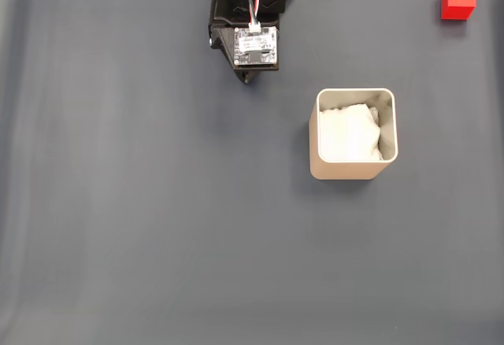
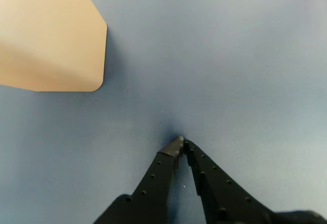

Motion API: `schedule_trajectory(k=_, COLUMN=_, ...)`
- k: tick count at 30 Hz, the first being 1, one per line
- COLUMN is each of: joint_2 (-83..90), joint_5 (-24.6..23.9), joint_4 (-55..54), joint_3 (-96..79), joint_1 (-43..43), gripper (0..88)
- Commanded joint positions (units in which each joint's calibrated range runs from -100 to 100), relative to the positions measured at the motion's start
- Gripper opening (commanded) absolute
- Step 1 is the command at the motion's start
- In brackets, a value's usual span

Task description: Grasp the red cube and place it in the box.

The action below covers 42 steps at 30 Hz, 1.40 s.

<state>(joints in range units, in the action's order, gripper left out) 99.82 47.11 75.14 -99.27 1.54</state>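
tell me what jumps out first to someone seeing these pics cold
The red cube grabs the eye first, bright against the dark grey mat at the far top right corner of the fixed view. Next comes the beige box with white padding inside, standing right of centre, well apart from the cube. The black claw sits shut and empty, tips together, low over the mat in the wrist view.

Arm (image 1: 250, 14) cut off at the fixed view's top edge; box (image 2: 48, 35) cropped by the wrist view's corner.
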Motion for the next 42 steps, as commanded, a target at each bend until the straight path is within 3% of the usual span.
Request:
schedule_trajectory(k=1, joint_2=0.1, joint_5=-0.3, joint_4=1.1, joint_3=-0.5, joint_1=-0.3, gripper=1.6)
schedule_trajectory(k=30, joint_2=0.2, joint_5=-1.7, joint_4=0.6, joint_3=-0.5, joint_1=-0.5, gripper=0.3)
schedule_trajectory(k=42, joint_2=0.1, joint_5=-4.8, joint_4=-17.3, joint_3=-0.5, joint_1=-0.2, gripper=0.3)
